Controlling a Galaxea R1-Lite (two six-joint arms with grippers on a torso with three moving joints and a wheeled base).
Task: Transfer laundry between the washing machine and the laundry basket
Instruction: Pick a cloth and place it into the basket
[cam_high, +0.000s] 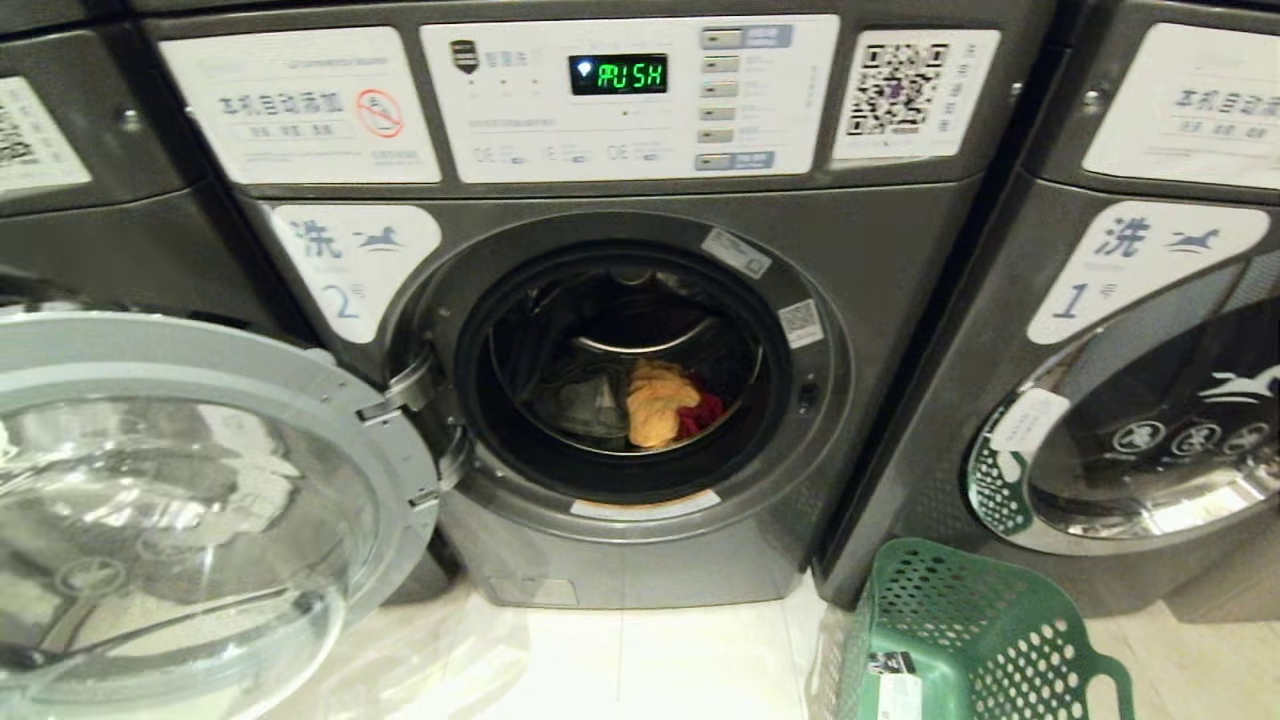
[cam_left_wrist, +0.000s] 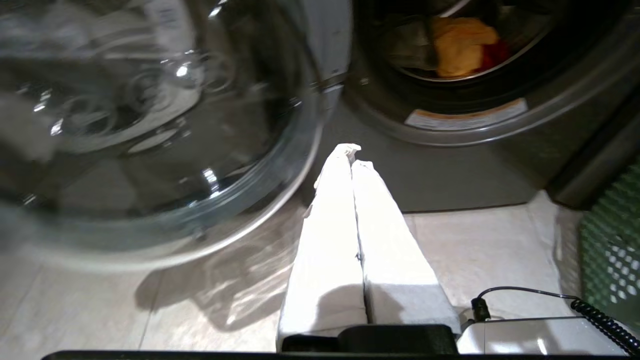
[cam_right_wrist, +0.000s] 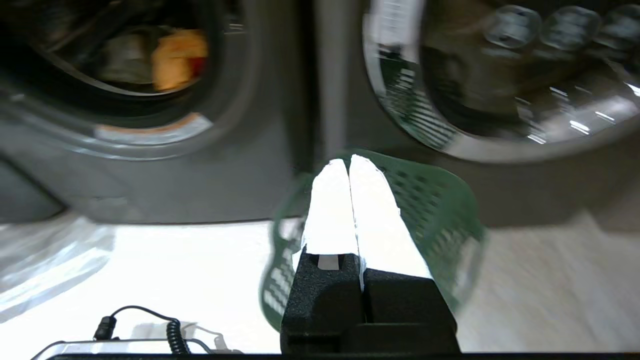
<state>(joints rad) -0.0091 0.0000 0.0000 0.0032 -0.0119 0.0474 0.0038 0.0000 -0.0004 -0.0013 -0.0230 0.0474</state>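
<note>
1. Pale floor tiles (cam_high: 640, 650) run up to a row of dark grey front-loaders in the head view. The washing machine (cam_high: 560, 560) at centre stands with its chrome-rimmed glass door (cam_high: 190, 500) swung wide to the left.
2. Its white label (cam_high: 350, 265) carries a horse logo and the numeral 2; the green display (cam_high: 618, 74) reads roughly "PUSH", and a QR code sticker (cam_high: 897, 88) sits at upper right of the panel. The neighbouring washer (cam_high: 1130, 400) on the right is labelled 1, door closed.
3. The laundry (cam_high: 655, 403) lies low inside the drum: a yellow-orange garment in front, a red one just beside it, grey-green denim to its left.
4. The laundry basket (cam_high: 960, 630), green plastic pierced with round holes and bearing a white tag, stands on the floor at the right foot of machine 2, between the two washers. Neither arm appears in this view.
5. Left wrist view: the left gripper (cam_left_wrist: 351, 155), its white fingers pressed together and holding nothing, hangs low above the tiles, before the machine's lower front and beside the open door.
6. Right wrist view: the right gripper (cam_right_wrist: 348, 162), fingers likewise pressed together and empty, points toward the basket.
</note>
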